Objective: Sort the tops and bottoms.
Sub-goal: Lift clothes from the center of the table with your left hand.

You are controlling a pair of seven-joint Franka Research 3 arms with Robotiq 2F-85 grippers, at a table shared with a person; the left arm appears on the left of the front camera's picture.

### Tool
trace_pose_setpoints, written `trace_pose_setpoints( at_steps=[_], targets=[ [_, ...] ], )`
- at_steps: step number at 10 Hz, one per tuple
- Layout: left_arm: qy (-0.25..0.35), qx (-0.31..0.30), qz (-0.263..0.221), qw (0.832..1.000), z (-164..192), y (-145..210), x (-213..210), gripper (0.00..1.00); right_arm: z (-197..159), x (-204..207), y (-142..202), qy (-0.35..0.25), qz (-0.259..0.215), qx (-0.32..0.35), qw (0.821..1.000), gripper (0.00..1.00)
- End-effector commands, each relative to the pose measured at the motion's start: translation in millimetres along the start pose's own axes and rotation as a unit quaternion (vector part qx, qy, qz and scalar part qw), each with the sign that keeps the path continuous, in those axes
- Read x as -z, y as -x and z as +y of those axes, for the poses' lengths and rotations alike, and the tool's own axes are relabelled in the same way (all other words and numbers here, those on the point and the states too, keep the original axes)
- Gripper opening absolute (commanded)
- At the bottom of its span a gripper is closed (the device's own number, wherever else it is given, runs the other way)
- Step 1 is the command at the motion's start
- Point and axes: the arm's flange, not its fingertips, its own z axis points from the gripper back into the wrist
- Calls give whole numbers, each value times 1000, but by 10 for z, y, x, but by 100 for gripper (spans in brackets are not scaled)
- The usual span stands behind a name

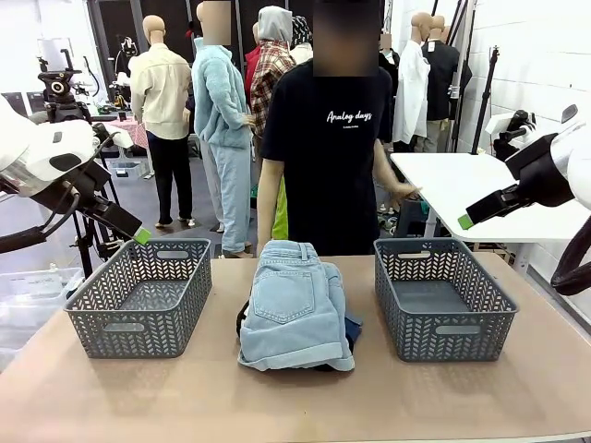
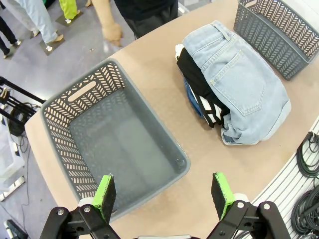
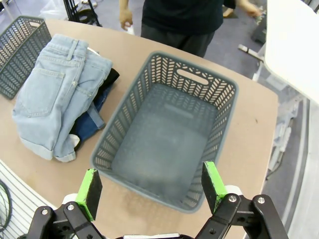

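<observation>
- The left gripper hangs released, jaws wide, over the left basket.
- The right gripper is equally spread and empty, over the right basket.
- Frame centre in the front view: the light denim shorts top the pile between the baskets, with the black top and darker denim beneath.

You've got two baskets, left basket and right basket, plus four garments: light shorts, dark denim, black top, white top.
</observation>
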Motion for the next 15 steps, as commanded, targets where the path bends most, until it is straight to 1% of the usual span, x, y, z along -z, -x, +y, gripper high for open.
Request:
trace_pose_setpoints(
  at_steps=[1, 15],
  targets=[
    [-2, 5, 0, 1000, 19, 13, -16, 100, 17, 8, -1, -3, 1, 8, 1000, 100],
    [-2, 5, 0, 1000, 19, 13, -16, 100, 17, 8, -1, -3, 1, 8, 1000, 100]
  ],
)
